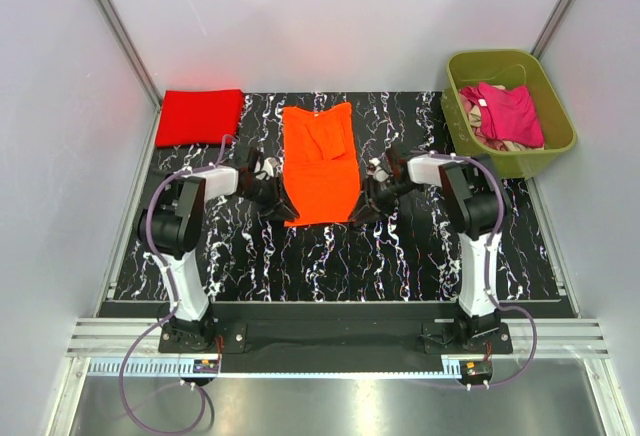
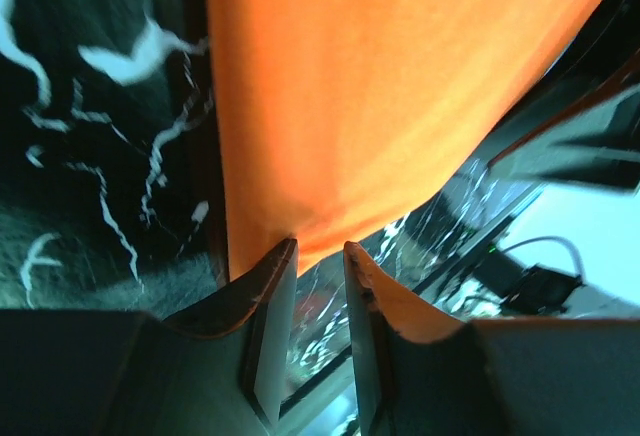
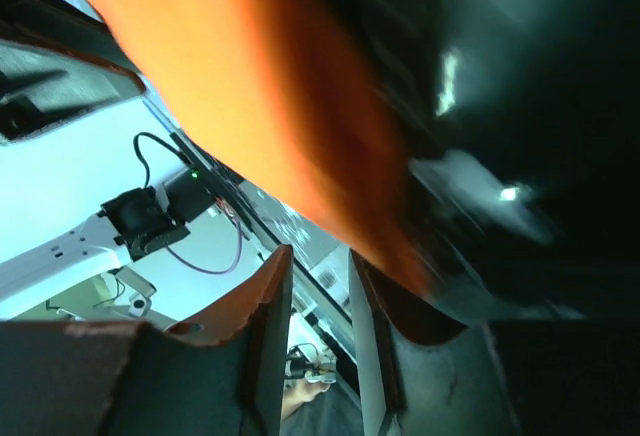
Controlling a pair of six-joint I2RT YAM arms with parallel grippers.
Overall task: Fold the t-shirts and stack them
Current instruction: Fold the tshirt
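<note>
Bases of the left arm (image 1: 180, 226) and right arm (image 1: 475, 226) side by side at the near edge of the black, white-veined worktop (image 1: 400, 256), purple cables (image 1: 152, 218) looping from each.

Further in, around the worktop's middle: left pincer (image 1: 283, 211) at the near left corner of the orange t-shirt (image 1: 320, 171), right pincer (image 1: 362, 211) at its near right corner, near hem spanning the space between them.

Left wrist view: fingers (image 2: 270, 306) a narrow slit apart, marbled surface visible through the slit, corner of the orange cloth meeting the tips. Cannot tell whether pinched or merely touched.

Right wrist view: same narrow slit, orange cloth blurred and running past the tip of one finger. Again cannot tell whether gripped or loose.

Orange t-shirt folded into a long strip, reaching from the worktop's middle toward the far edge, a sleeve turned in over its far half.

Far left corner: red t-shirt (image 1: 200, 116), folded into a flat rectangle, partly past the worktop's far edge, well apart from the orange one.

Far right corner: olive-green tub (image 1: 510, 163), upright, overlapping the worktop's right edge. Inside, magenta pink t-shirt (image 1: 512, 116) crumpled, filling most of the tub, with beige cloth (image 1: 468, 106) bunched just beside it against the left wall.
</note>
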